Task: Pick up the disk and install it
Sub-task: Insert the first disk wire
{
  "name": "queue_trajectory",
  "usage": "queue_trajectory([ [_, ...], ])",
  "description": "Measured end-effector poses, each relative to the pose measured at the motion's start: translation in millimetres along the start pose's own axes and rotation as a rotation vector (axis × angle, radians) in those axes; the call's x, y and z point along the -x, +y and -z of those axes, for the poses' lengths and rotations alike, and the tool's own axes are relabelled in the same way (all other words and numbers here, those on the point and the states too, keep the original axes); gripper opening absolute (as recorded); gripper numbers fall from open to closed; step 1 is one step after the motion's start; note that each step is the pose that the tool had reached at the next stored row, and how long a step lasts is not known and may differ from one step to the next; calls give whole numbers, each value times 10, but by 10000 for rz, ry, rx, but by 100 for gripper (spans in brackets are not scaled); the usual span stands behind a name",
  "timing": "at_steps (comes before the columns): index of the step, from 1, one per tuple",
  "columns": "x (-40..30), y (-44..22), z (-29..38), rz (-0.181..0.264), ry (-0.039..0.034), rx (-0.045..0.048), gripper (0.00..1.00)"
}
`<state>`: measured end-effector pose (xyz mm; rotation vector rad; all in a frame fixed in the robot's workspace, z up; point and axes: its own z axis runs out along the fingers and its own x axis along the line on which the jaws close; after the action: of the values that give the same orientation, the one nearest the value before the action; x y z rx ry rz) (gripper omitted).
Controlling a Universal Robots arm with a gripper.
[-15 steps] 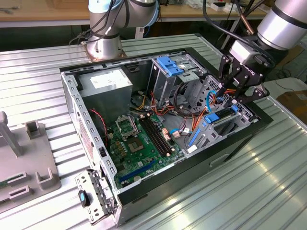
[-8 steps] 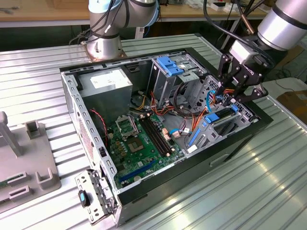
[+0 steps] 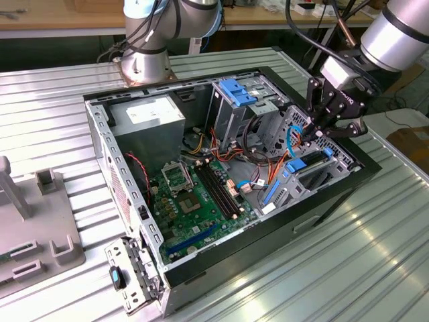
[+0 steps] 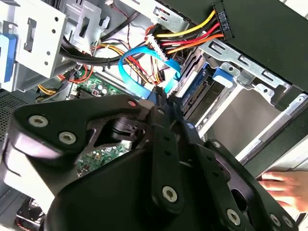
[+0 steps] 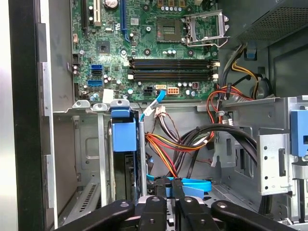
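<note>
Exterior view, its left to its right: the open computer case (image 3: pixel 100 134) lies on the ribbed table (image 3: pixel 375 268) with the circuit board (image 3: pixel 194 201) exposed. Past it stands the drive cage with its fixed blue latch (image 3: pixel 238 90). At the far end the claw (image 3: pixel 310 137) hangs over the lower bay.

Disk (image 3: pixel 297 166): on edge in that bay, its blue frame (image 5: pixel 123 137) up against the bay rail. Full seating cannot be confirmed.

Claw (image 5: pixel 169 182): fingers (image 5: pixel 159 204) drawn almost together, only a sliver between them. The tips sit at the blue cable (image 5: pixel 197 185). Whether they pinch it cannot be told, and they hold no disk.

A person's hand (image 4: pixel 284 187) rests at the case edge.

Assessment: the work is at the bay, in a crowded spot. Any push on the disk should run square along the rails, with the blue cable and wire bundle (image 5: pixel 168 149) kept out of the slot
</note>
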<state>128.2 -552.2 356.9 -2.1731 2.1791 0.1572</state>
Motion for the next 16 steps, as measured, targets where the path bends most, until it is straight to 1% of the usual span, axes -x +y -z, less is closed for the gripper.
queue_trajectory([
  [1, 0, 0, 0, 0, -1, 0, 16],
  [6, 0, 0, 0, 0, -6, 0, 16],
  [7, -10, -1, 1, 2, -7, -8, 16],
  [10, -30, 8, 3, 10, -1, -84, 16],
  [11, -30, 18, 3, 11, 23, -96, 16],
  [12, -31, 24, 3, 7, 76, -98, 16],
  [13, -31, 30, 1, 1, 145, -100, 16],
  [14, -31, 33, -3, -7, 286, -101, 16],
  [16, -31, 33, -3, -15, 411, -103, 16],
])
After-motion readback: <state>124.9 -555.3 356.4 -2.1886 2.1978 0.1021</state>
